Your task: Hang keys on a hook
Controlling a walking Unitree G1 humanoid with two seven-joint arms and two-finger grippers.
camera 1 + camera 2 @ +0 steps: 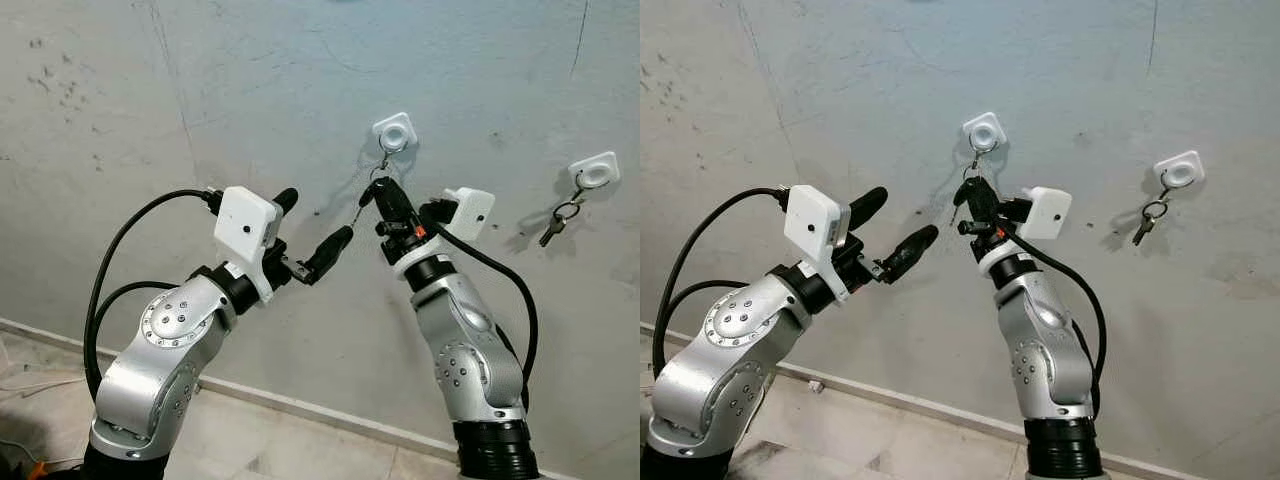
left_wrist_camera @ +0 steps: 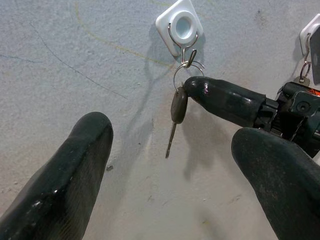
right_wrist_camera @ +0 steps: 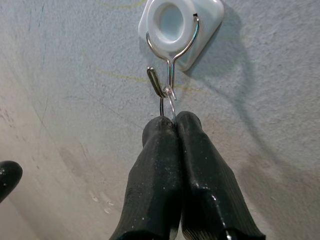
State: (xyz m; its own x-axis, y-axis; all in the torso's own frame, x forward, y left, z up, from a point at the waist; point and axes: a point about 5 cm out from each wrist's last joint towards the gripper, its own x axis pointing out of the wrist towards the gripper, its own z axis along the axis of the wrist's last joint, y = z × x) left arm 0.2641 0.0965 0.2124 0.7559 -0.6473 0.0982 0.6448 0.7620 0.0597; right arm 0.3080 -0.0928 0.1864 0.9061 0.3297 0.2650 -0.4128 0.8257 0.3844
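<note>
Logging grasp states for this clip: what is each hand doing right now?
Left hand: open, holding nothing, off the wall.
Right hand: shut on the key ring, which is looped on the hook.

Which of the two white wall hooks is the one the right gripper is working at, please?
The nearer hook, above the right gripper, whose shut fingers pinch its key ring. The far hook holds hanging keys untouched.

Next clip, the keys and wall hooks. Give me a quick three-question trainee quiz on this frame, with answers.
1. True or false: the right gripper is shut on the key ring at the middle hook.
2. The left gripper is: A) open, off the key; B) shut on the key.
3. What hangs from the far hook?

Key: 1 true; 2 A; 3 another set of keys.
</note>
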